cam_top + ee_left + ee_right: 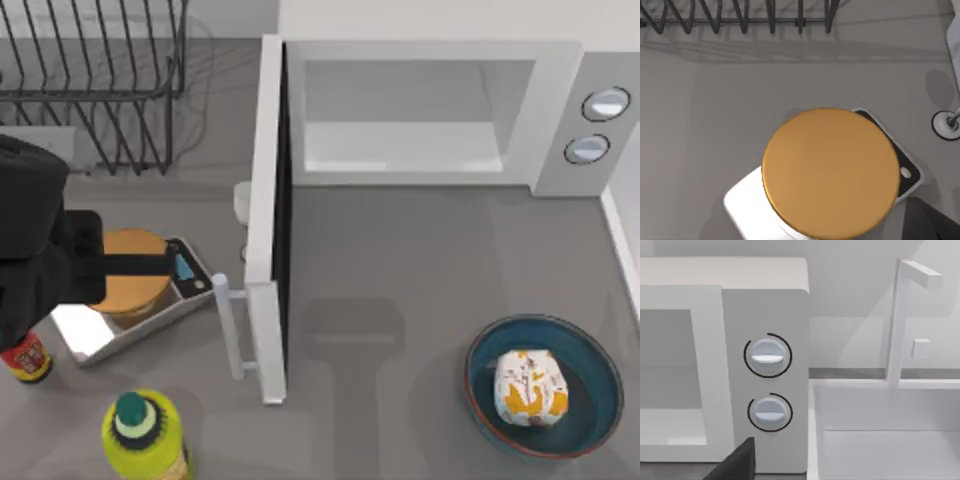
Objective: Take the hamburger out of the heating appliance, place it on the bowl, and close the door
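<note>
Inside bowl (590, 350) — hamburger (531, 387), away from jaws

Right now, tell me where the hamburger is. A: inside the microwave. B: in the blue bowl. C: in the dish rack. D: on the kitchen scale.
B: the wrapped hamburger sits inside the blue bowl at the table's right, while the microwave cavity is bare and its door stands open.

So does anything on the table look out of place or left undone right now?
Only the microwave door stands out: it hangs wide open, sticking out toward the front of the table, with the microwave cavity empty. The hamburger already sits upright in the bowl. Nothing looks spilled or damaged.
</note>
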